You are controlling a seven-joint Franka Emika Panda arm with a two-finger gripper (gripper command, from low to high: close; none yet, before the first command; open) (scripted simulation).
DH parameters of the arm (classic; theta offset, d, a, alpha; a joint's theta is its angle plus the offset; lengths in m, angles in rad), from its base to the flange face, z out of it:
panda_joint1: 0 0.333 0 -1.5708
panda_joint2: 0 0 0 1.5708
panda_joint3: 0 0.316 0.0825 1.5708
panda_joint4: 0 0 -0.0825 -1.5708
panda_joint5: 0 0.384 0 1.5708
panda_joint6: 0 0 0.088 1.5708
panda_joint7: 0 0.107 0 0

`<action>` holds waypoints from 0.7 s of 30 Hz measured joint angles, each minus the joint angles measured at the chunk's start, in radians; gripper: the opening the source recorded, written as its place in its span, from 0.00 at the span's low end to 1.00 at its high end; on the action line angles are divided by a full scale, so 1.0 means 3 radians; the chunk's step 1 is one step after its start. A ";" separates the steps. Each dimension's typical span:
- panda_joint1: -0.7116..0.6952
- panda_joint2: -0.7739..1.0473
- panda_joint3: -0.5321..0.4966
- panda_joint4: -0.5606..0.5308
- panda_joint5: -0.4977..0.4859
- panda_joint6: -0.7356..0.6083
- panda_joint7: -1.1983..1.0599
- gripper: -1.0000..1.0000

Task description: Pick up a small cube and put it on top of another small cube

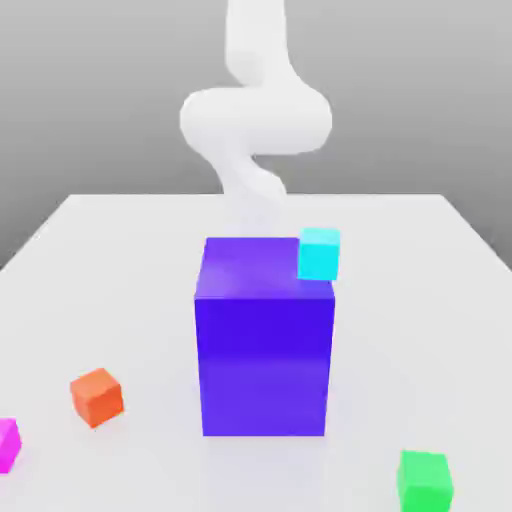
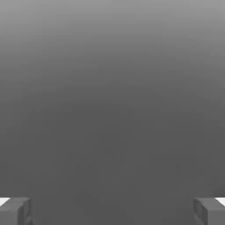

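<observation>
Where the cyan cube (image 1: 319, 254) is: up at the blue block's (image 1: 264, 350) top corner, exterior view's right, can't tell if it's touching
Orange cube (image 1: 97, 397): on the worktop (image 1: 400, 330), exterior view's left of the block, sitting kinda skewed
Magenta cube (image 1: 7, 445): far over at the exterior view's left edge, partly cut off
Green cube (image 1: 425, 482): near corner, exterior view's right
Tool (image 2: 112, 212): fingers wide apart, nothing between them tbh
Arm (image 1: 256, 120): white, behind the block

The arm (image 1: 256, 120) is white (plainly so), smooth and rounded.
</observation>
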 joint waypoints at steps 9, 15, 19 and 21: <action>-0.0579 0.1109 -0.0056 0.0022 -0.0115 0.0326 0.0876 0.50; -0.0862 0.1833 -0.0199 0.0035 -0.0147 0.0541 0.1420 0.50; -0.1083 0.2317 -0.0326 0.0044 -0.0094 0.0686 0.1729 0.50; -0.1192 0.2559 -0.0361 0.0048 -0.0040 0.0758 0.1865 0.50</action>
